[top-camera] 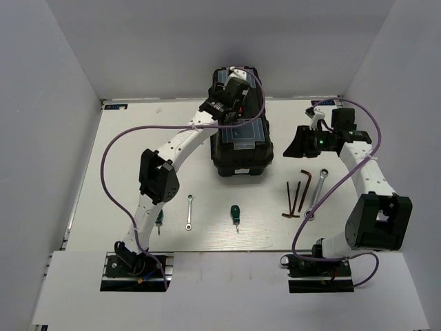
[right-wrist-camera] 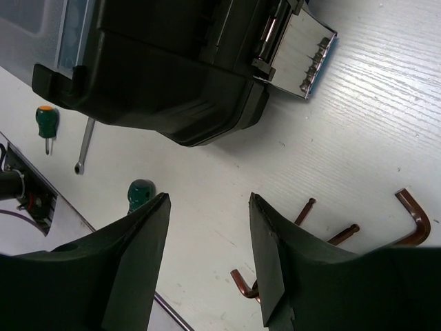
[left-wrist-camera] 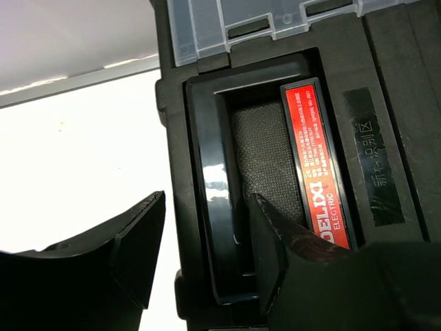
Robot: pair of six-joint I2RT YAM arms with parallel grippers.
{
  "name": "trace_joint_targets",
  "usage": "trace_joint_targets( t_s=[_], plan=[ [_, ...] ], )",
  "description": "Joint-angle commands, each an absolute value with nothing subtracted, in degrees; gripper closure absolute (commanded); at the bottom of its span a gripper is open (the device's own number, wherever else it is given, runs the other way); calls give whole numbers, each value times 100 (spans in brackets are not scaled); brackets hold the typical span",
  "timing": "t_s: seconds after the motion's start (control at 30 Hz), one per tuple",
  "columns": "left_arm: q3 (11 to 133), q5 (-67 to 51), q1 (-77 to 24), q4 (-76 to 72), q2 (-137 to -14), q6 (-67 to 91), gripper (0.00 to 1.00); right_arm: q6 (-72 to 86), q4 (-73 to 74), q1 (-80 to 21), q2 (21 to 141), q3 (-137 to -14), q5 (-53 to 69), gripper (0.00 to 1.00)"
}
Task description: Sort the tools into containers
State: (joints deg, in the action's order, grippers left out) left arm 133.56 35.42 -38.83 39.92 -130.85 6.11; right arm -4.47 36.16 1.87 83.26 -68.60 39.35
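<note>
The black toolbox stands mid-table. My left gripper is on its lid, open, its jaws straddling one side bar of the handle; the handle's red label and a clear bin lid show in the left wrist view. My right gripper is open and empty, hovering right of the box. On the table lie a small wrench, a green screwdriver, a second screwdriver partly behind the left arm, three hex keys and a larger wrench.
The right wrist view shows the toolbox side with its metal latch, both screwdrivers, the small wrench and hex keys under the right gripper. White walls enclose the table.
</note>
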Motion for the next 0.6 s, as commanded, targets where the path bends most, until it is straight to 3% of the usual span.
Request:
trace_joint_targets(
  t_s=[0.0,0.57],
  plan=[
    [13131,4622,-3823,4825,-13087,387,39,-431,3454,211,8104,-6777,4113,44],
    [13245,5203,-3823,4667,-12551,-149,40,-369,3375,202,8060,-6697,4166,44]
  ],
)
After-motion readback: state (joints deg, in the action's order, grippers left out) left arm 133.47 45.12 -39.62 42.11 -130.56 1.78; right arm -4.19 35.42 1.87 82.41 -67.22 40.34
